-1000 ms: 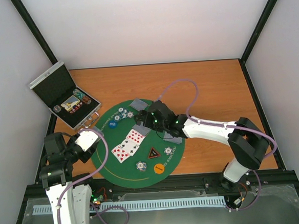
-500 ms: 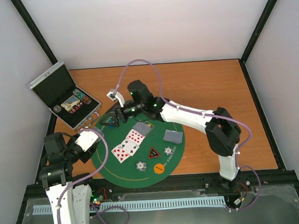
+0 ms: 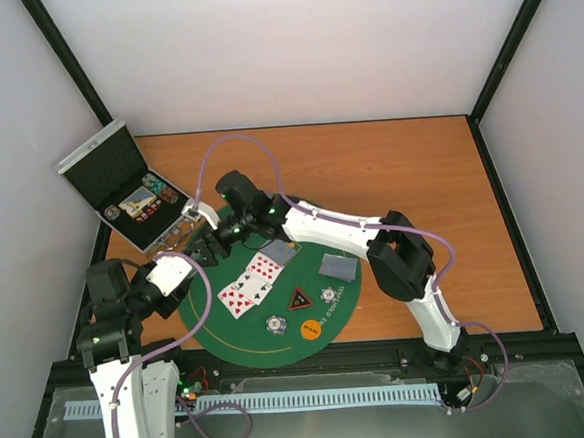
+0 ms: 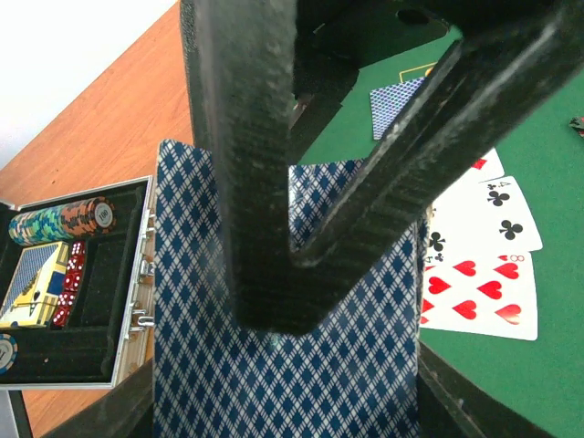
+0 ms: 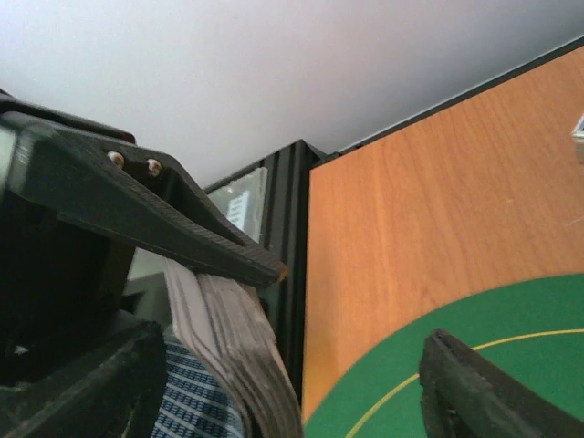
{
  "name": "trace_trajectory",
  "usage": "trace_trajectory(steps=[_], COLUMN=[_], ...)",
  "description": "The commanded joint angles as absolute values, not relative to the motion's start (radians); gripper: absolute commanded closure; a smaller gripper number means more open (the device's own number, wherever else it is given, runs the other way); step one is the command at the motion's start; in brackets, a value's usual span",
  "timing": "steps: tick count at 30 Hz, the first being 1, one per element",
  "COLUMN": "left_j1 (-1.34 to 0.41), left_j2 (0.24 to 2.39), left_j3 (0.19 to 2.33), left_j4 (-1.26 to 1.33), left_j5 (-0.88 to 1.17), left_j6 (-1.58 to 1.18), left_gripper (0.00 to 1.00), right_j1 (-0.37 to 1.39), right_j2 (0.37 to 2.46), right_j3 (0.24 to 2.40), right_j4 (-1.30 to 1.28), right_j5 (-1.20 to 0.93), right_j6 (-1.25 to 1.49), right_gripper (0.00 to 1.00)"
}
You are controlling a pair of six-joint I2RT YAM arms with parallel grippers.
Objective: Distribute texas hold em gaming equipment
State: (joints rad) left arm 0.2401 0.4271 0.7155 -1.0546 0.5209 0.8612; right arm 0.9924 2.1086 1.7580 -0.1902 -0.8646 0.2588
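The left gripper [image 4: 283, 412] clenched the deck of playing cards [image 4: 365, 347] at the green mat's [image 3: 242, 333] left edge. The right gripper's [image 5: 354, 307] parted jaws straddled the deck's edge.

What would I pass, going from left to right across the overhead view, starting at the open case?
case → face-up cards → triangle marker → lone grey card. The chips and the orange disc overlap these, so I leave them out.
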Motion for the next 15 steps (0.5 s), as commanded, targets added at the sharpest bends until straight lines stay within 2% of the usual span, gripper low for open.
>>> trace_trajectory(steps=[1,6,15], left_j1=[0.239,0.241,0.239], left_j2=[0.425,0.421,0.422], left_j3=[0.733,0.733,0.733], left_j4=[-1.043,-1.043,-1.045], left_j5=[0.541,0.543,0.542], left_j6=[0.885,0.887,0.888], left_gripper=[0.49,0.49,0.49], right_j1=[0.997,0.984,0.976], right_j2=[2.128,2.098,2.052], right_j3=[1.805,1.795,1.775], right_j4=[-0.258,-0.310,-0.346], right_j5=[-0.797,-0.714,-0.653], right_j6=[0.229,0.205,0.178], right_gripper=[0.28,0.40,0.45])
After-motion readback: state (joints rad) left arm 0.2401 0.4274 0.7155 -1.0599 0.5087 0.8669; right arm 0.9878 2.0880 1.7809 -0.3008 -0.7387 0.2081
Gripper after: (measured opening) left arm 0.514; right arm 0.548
